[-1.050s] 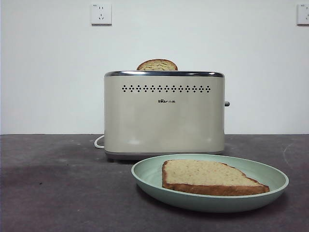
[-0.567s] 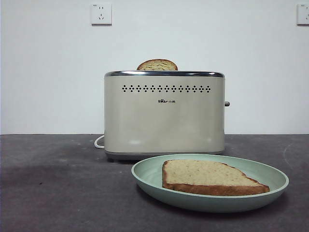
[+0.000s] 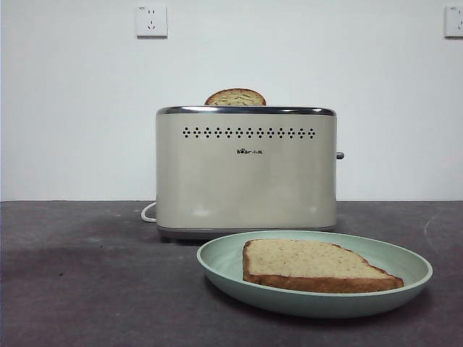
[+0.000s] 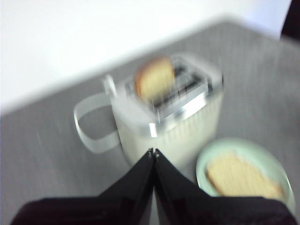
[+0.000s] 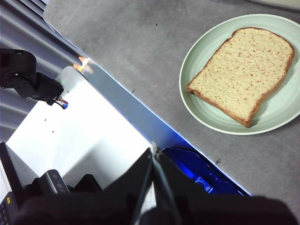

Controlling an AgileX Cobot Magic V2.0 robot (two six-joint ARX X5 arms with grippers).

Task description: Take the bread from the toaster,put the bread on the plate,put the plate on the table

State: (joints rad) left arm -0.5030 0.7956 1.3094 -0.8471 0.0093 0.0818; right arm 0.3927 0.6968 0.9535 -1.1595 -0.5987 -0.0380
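The bread (image 3: 311, 264) lies flat in the mint-green plate (image 3: 224, 267), which rests on the dark grey table (image 3: 87, 282) in front of the cream toaster (image 3: 246, 173). A narrower second slice (image 3: 235, 97) sticks up from the toaster's slot. In the left wrist view my left gripper (image 4: 153, 152) is shut and empty, above and short of the toaster (image 4: 187, 122), with the plate (image 4: 206, 159) and bread (image 4: 241, 176) beside it. In the right wrist view my right gripper (image 5: 155, 149) is shut and empty, off the table's edge, apart from the plate (image 5: 192, 65) and bread (image 5: 241, 70).
A white cord (image 3: 148, 212) loops behind the toaster's left side. The toaster's lever (image 3: 339, 155) juts from its right side. The table's front edge (image 5: 117, 101) runs past the right gripper, with robot hardware beyond it.
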